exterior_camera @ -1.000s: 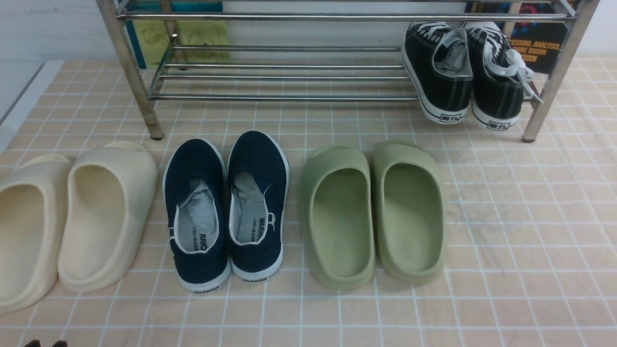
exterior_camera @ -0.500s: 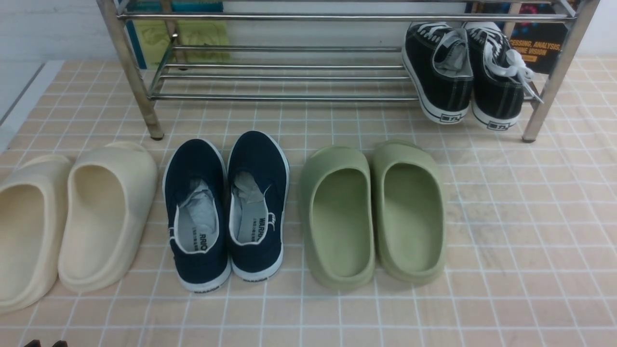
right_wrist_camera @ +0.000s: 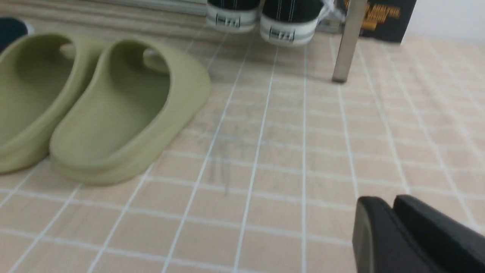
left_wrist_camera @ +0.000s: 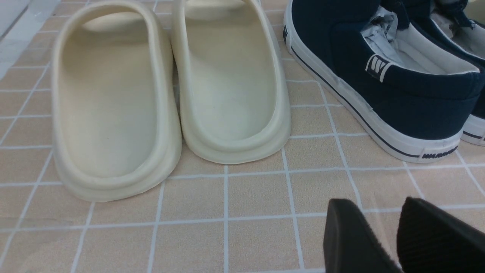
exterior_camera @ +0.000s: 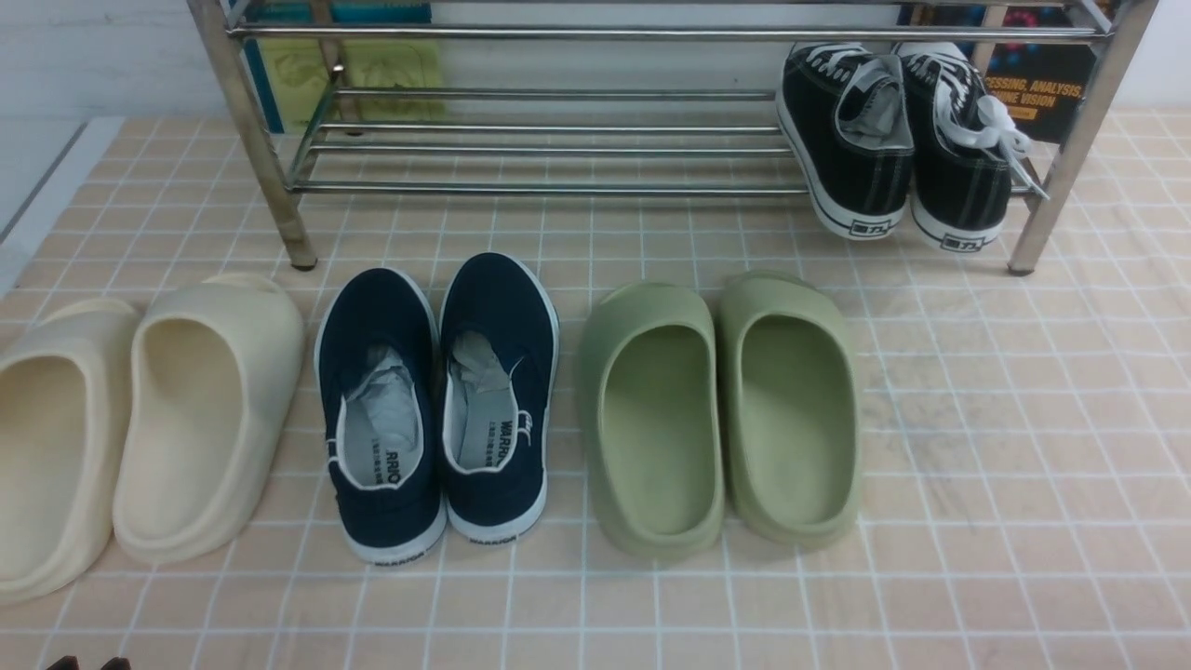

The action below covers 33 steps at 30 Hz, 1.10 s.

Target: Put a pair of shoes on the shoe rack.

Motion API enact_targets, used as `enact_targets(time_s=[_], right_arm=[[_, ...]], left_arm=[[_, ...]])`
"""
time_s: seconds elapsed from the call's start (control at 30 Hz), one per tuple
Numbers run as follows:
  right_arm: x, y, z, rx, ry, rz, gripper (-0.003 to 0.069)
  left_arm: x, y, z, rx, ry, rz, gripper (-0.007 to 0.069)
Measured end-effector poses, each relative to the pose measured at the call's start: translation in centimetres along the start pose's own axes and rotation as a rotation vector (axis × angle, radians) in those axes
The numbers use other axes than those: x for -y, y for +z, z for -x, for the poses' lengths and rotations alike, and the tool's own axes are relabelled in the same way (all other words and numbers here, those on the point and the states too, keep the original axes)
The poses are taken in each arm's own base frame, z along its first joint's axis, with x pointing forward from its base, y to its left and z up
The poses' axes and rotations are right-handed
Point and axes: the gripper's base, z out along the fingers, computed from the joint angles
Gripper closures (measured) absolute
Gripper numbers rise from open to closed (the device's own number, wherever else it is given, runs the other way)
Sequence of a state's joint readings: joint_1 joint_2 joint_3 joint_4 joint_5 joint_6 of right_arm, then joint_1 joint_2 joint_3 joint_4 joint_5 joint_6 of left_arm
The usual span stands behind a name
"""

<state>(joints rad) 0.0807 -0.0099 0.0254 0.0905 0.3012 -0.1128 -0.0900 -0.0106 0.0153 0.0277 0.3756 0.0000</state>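
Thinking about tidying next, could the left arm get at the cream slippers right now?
Probably yes: the left claw holds nothing, and only bare tiled floor lies between it and the cream slippers.

"WARRIOR" on navy slip-ons (exterior_camera: pixel 437 409) heel tabs & insoles, "ANALYSIS", "VISION" on dark book (exterior_camera: pixel 1037 88) behind rack

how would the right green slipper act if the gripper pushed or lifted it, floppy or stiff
The right green slipper looks like thick moulded foam holding its shape, so probably light and fairly stiff, with some give under a pinch. Its broad flat sole suggests it would slide on the tiled mat rather than tip. The matte surface should grip reasonably well.
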Motion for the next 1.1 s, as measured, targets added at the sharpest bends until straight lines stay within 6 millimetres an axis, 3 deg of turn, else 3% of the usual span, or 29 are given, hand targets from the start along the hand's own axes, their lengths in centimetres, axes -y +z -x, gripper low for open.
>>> enact_targets(time_s=[0.87, 1.03, 1.1], right_arm=[[-0.13, -0.11, -0.44, -0.070, 0.015, 0.014, 0.0528], [-0.13, -0.11, -0.44, -0.070, 0.015, 0.014, 0.0578], [-0.13, -0.11, -0.44, -0.070, 0.015, 0.014, 0.0642]], left_arm=[[0.00, 0.00, 0.00, 0.000, 0.000, 0.000, 0.0384], [0.00, 0.00, 0.00, 0.000, 0.000, 0.000, 0.0384], [0.00, 0.00, 0.00, 0.000, 0.000, 0.000, 0.0384]])
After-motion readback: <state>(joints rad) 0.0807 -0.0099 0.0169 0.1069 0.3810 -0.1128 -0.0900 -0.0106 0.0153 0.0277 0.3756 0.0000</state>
